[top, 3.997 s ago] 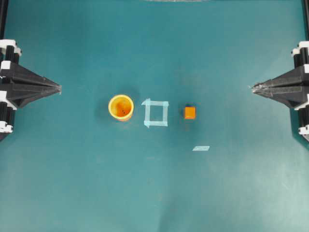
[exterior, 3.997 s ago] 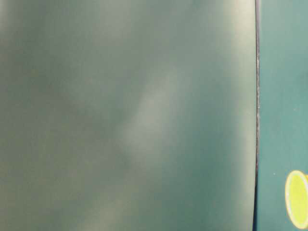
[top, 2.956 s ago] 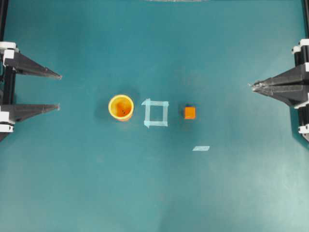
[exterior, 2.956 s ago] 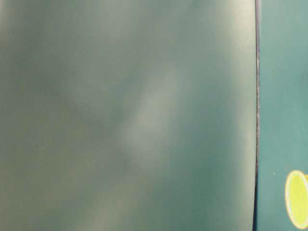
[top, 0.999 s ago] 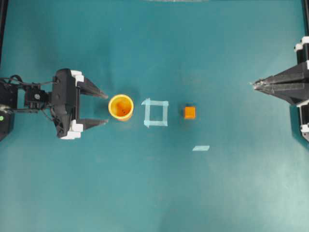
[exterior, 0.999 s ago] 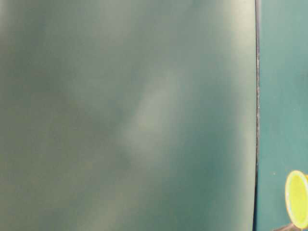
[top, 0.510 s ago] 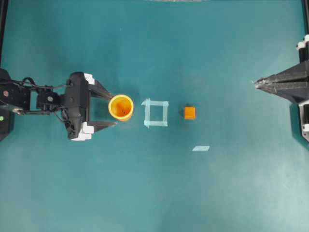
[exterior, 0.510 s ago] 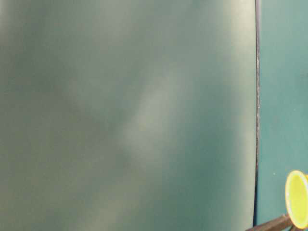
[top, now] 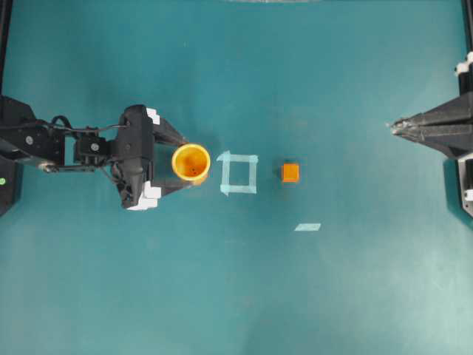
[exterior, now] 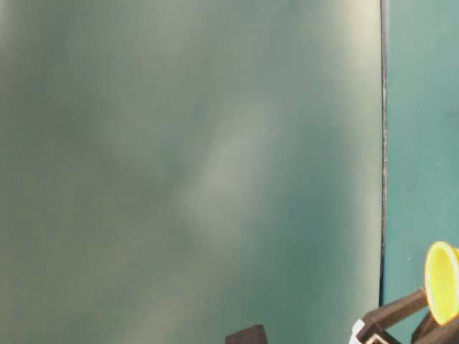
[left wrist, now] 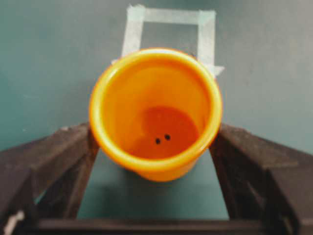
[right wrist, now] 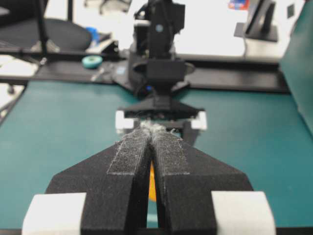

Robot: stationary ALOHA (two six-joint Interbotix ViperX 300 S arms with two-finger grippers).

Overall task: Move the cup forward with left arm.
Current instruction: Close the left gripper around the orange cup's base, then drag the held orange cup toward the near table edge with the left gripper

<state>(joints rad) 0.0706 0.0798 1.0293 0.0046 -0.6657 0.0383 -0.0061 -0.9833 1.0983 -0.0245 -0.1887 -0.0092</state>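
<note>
We see the cup (top: pixel 191 163) upright on the desk (top: pixel 310 296), between the left arm's (top: pixel 44 144) 2 wide-open jaws (not yet squeezed), tape square (top: pixel 239 172) just right; right jaws shut, far off.

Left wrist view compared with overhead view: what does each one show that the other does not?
The left wrist view shows more clearly the two dark specks on the bottom inside the cup. Only the overhead view shows the orange cube, the loose tape strip and the shut right hand. Both show the cup between the open left hand's fingers and the tape square beyond it.
</note>
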